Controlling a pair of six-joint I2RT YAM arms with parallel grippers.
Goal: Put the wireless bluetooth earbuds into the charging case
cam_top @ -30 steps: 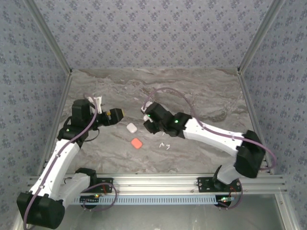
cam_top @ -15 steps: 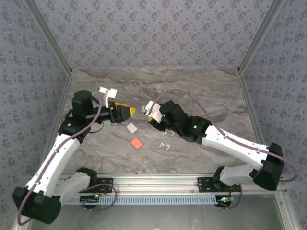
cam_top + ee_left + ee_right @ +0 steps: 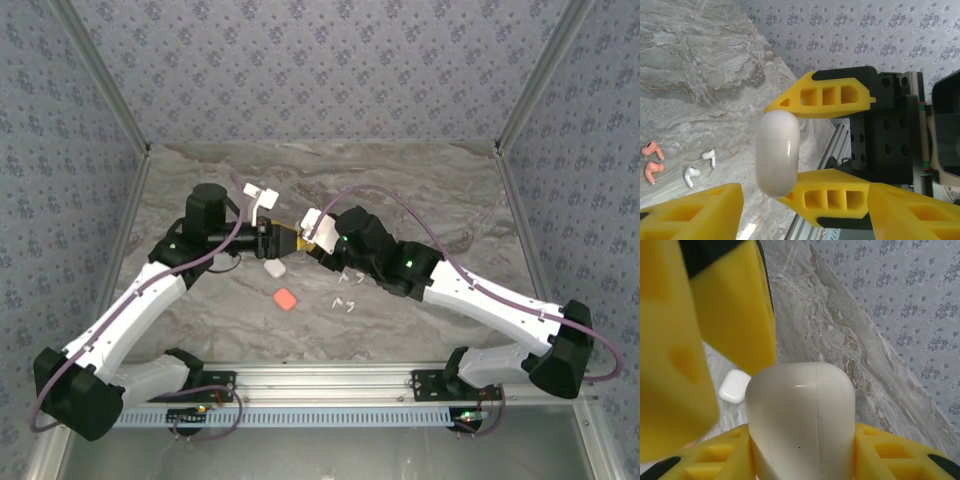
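No legible text, label, brand, number or sign is found in any view. No lettering is made out on the white charging case (image 3: 777,152); only a seam line is seen on it. The wallpaper (image 3: 320,70) is printed with a repeating floral motif, with no characters in it.

From above, the earbuds (image 3: 343,300) are specks too small to sort, and the held case (image 3: 777,152) is hidden where the left hand (image 3: 292,240) meets the right hand (image 3: 316,243). The right wrist view's bottom edge crops that case.
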